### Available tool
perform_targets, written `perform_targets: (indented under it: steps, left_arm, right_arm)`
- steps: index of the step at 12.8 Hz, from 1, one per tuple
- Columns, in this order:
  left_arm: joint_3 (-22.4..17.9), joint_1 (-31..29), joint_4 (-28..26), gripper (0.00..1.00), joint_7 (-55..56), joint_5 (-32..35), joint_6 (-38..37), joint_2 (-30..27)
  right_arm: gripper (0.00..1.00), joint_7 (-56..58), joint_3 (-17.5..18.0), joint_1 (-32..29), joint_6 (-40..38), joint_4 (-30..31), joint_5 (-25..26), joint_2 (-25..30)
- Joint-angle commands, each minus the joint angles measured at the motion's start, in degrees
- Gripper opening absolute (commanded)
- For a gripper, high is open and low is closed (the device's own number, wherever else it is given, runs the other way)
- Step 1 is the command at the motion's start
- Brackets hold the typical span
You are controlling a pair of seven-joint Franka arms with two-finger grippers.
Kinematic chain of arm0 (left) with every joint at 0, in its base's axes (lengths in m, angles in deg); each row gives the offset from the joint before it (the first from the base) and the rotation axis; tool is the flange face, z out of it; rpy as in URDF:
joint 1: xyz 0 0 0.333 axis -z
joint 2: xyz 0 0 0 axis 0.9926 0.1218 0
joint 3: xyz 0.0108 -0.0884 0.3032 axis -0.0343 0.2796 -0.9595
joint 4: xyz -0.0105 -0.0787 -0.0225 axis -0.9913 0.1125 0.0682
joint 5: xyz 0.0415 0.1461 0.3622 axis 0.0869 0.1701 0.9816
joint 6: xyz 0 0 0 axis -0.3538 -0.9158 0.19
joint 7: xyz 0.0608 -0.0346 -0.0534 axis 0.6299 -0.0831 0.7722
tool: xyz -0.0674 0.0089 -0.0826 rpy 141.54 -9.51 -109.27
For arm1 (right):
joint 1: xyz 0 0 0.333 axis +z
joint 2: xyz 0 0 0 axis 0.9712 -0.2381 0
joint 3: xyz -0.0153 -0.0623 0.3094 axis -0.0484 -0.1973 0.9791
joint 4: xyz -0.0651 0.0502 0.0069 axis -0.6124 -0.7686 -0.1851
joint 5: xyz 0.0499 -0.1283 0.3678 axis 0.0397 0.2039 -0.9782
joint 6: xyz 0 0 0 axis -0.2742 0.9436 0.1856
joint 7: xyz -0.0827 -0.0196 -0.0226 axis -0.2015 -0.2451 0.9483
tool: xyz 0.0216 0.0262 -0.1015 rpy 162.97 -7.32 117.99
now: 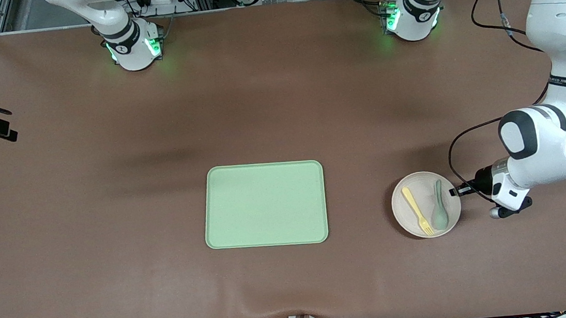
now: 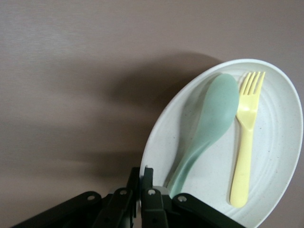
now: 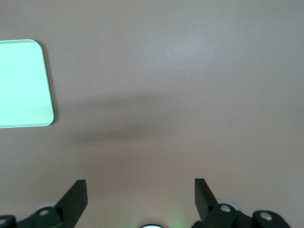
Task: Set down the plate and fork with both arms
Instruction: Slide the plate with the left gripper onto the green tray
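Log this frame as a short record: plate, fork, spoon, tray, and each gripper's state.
plate: held just off the table by the left gripper, apart from the tray
fork: lying in the plate
spoon: lying in the plate beside the fork
tray: mid-table, nothing on it
left gripper: shut on the plate's rim
right gripper: open, over bare table

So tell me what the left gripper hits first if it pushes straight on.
The left gripper already sits shut on the plate rim; straight on, it probably meets the spoon handle first.
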Motion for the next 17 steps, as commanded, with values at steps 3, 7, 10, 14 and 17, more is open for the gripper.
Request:
perform_targets:
  steps: [3,7,10,14,17]
  left_arm:
    - [6.1,-0.3,-0.16,0.0,3.42,-2.57,-1.26,-2.5]
    - [12.09,3.29,2.56,0.0,14.66,-2.58,-1.26,-1.37]
    - [11.57,11.72,6.51,0.0,21.62,-1.17,-1.26,0.56]
    - [8.15,20.77,8.97,0.0,22.16,-1.0,0.31,3.81]
    - [0.59,29.83,11.36,0.0,22.6,-1.43,3.73,6.8]
  right_arm:
    - [1.0,0.32,0.34,-0.77,-0.45,-0.02,-0.85,0.31]
    - [1.0,0.32,0.34,-0.77,-0.45,-0.02,-0.85,0.31]
    - [1.0,0.32,0.34,-0.85,-0.45,0.07,-0.85,0.22]
    - [1.0,0.32,0.34,-0.85,-0.37,0.07,-0.85,0.22]
    - [1.0,0.32,0.34,-1.12,-0.37,0.07,-0.85,0.22]
